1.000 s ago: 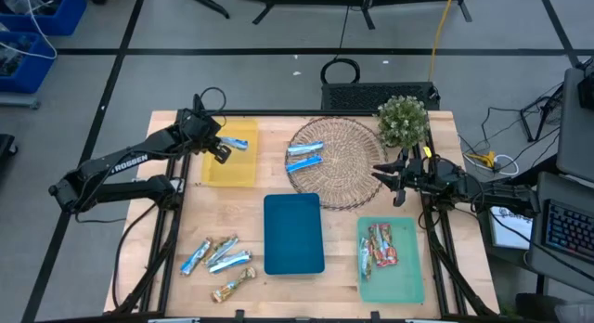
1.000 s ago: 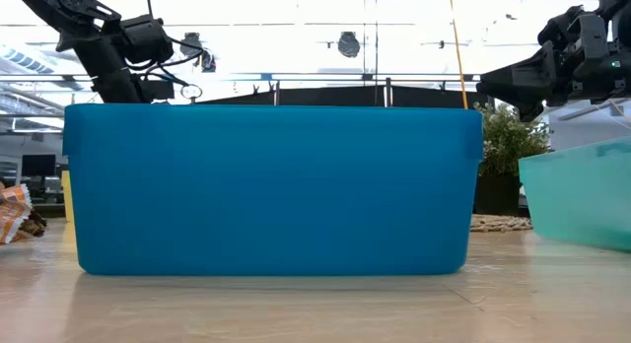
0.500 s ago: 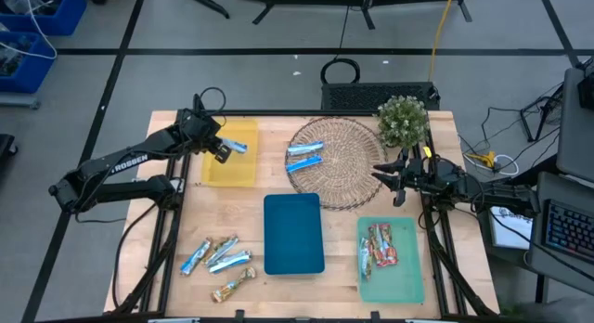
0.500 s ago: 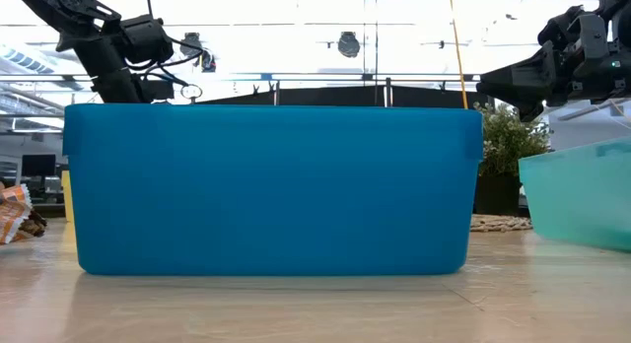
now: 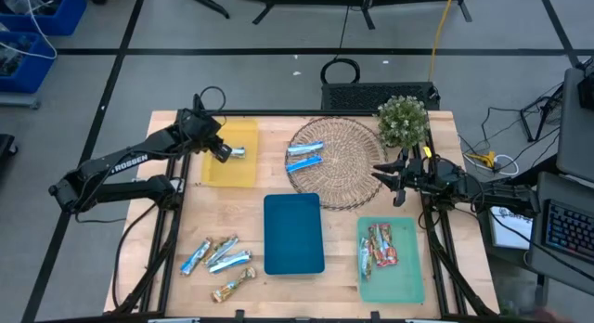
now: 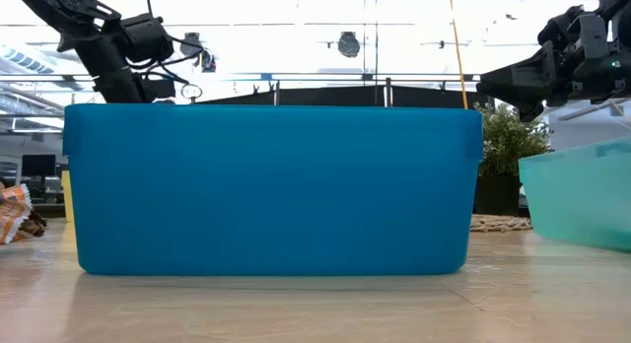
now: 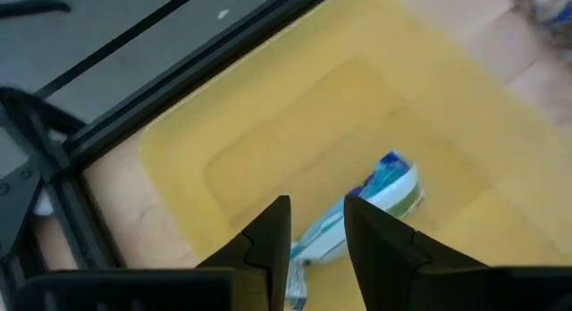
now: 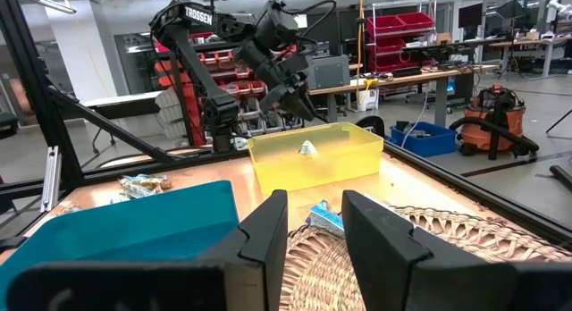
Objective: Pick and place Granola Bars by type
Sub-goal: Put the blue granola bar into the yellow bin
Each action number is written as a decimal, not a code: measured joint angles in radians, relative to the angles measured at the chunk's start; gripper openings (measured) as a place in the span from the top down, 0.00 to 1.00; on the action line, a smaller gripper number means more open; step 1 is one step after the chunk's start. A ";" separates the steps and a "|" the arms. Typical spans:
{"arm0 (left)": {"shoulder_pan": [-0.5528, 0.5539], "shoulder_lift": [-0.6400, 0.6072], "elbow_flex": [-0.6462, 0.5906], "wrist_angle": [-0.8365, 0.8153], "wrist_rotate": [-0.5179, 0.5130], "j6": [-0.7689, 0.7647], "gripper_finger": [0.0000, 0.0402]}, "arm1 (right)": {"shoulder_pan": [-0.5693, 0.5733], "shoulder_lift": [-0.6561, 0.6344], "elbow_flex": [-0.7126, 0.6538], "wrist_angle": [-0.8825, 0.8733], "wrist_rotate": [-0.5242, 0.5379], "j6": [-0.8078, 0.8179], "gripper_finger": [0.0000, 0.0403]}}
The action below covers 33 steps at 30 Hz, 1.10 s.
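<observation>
My left gripper (image 5: 222, 152) (image 7: 315, 231) hangs open over the yellow tray (image 5: 228, 172), pointing steeply down. A blue-and-silver granola bar (image 7: 380, 193) (image 5: 237, 153) is in the tray just below the fingertips and clear of them in the right wrist view (image 8: 307, 148). Whether it rests on the tray floor I cannot tell. Two blue bars (image 5: 303, 157) lie on the round wicker mat (image 5: 348, 179). Red bars (image 5: 380, 246) lie in the green tray (image 5: 404, 277). Several loose bars (image 5: 218, 260) lie on the table at the near left. My right gripper (image 5: 379, 174) (image 8: 315, 226) waits open at the mat's right edge.
A deep blue tray (image 5: 293, 233) stands at the table's middle near the front and fills the low view (image 6: 271, 185). A small potted plant (image 5: 403, 121) stands at the far right. Bare wood lies between the yellow tray and the loose bars.
My left gripper has let go of the blue-and-silver bar while staying over the yellow tray. The bar has dropped from the fingertips down into the tray.
</observation>
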 joint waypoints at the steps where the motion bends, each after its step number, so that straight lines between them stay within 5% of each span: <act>1: -0.001 0.000 0.000 0.015 0.018 0.011 0.72 | 0.000 0.000 0.000 0.000 0.000 0.000 0.75; 14: -0.102 0.002 0.000 0.505 0.471 0.090 0.72 | 0.000 0.000 0.000 0.000 0.000 0.000 0.75; 24: -0.226 0.003 0.001 0.786 0.513 0.056 0.72 | 0.000 0.000 0.000 0.000 0.000 0.000 0.75; 33: -0.225 0.149 0.173 0.655 0.506 0.069 0.72 | 0.000 0.000 0.000 0.000 0.000 0.000 0.75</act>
